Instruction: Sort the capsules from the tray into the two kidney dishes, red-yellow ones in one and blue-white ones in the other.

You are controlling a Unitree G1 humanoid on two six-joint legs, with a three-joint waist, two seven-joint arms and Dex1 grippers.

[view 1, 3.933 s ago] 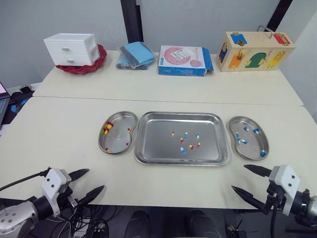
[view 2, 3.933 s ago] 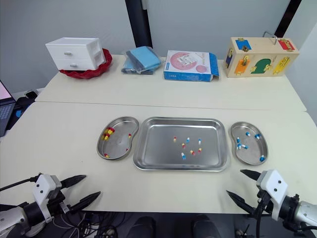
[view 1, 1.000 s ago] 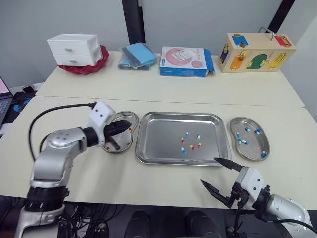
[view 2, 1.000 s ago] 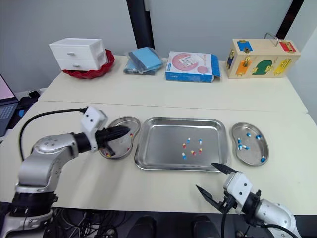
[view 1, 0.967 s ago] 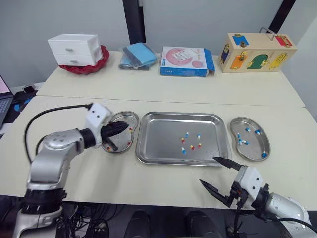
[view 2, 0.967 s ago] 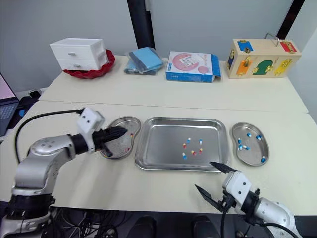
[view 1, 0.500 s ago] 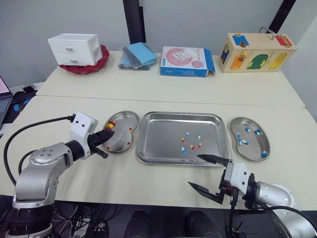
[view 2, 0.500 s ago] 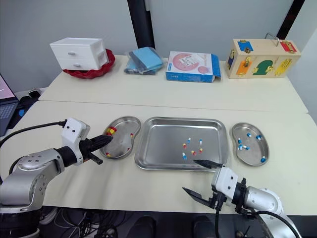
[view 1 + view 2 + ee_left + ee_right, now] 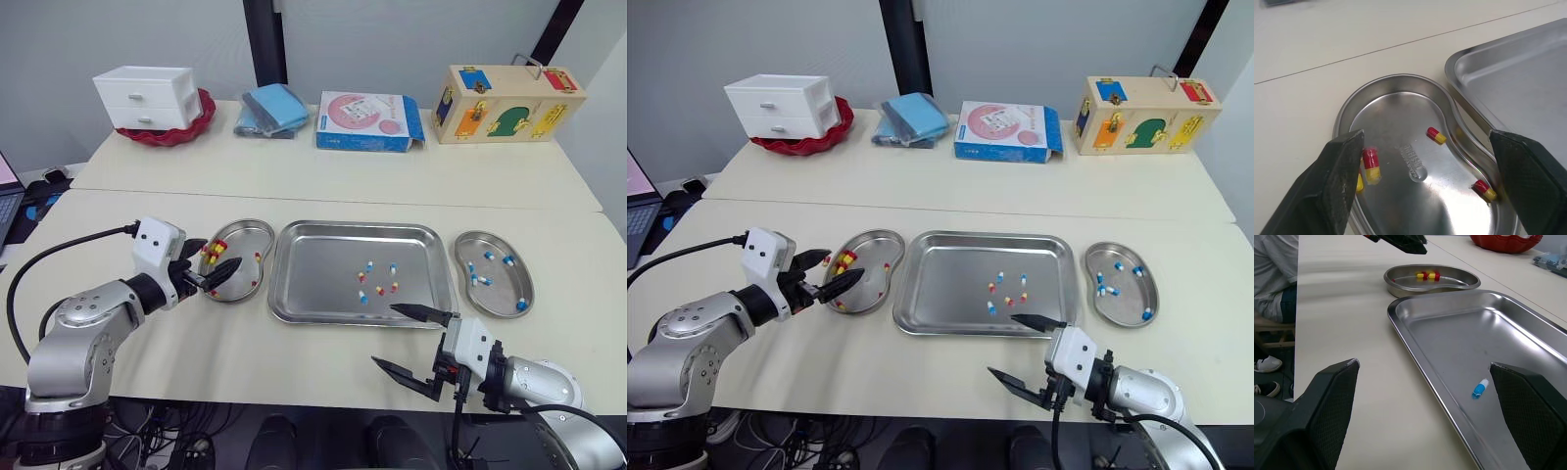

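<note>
Since half a second ago my left gripper (image 9: 221, 255) has gone from nearly closed to spread apart. It hangs over the left end of the left kidney dish (image 9: 241, 227) with a red-yellow capsule at the inner side of one finger, just being let go. That dish lies on the table (image 9: 127, 225) just beside the tray's left side and holds only red-yellow capsules (image 9: 1371, 165): a small cluster at its far left end, under the gripper, and singles along the side next to the tray.

I see the tray (image 9: 358, 225) about midway along the table, with a handful of capsules left just right of its middle, blue-white capsules (image 9: 369, 265) mixed with red-yellow ones.

My right gripper (image 9: 383, 334) has barely shifted. It sits low by the table's near edge, close to the tray's near right corner, fingers wide apart and empty; one finger shows against the tray's near rim, the other over bare table. The right kidney dish (image 9: 495, 294) lies just beside the tray's right side and holds only blue-white capsules, scattered across it.

Along the far edge stand a white drawer unit (image 9: 143, 96) in a red bowl (image 9: 186, 130), a folded blue cloth (image 9: 269, 108), a printed box (image 9: 364, 119) and a wooden latch box (image 9: 507, 102).
</note>
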